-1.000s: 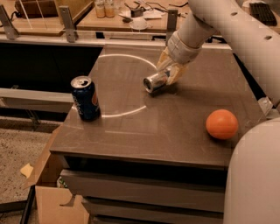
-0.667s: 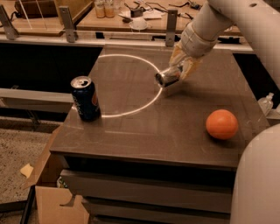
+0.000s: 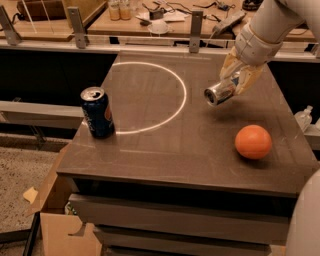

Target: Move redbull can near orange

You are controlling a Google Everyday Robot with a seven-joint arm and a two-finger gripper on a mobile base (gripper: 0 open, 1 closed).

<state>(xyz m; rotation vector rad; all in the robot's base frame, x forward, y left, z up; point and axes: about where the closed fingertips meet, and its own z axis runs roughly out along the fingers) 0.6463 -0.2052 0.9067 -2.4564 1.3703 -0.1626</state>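
My gripper [image 3: 239, 79] is over the right side of the dark table [image 3: 165, 145], shut on the redbull can [image 3: 219, 92]. The slim silver can is held on its side above the table, its end facing the camera. The orange [image 3: 253, 142] sits on the table at the right, below and a little right of the can, apart from it.
A wider dark blue Pepsi can [image 3: 98, 113] stands upright at the table's left edge. A white arc [image 3: 170, 100] is marked on the tabletop. A cardboard box [image 3: 55, 225] lies on the floor at the lower left. A cluttered bench [image 3: 150, 15] runs behind.
My gripper has lifted the redbull can off the table and carried it to the right, towards the orange. The Pepsi can and the orange have not moved.
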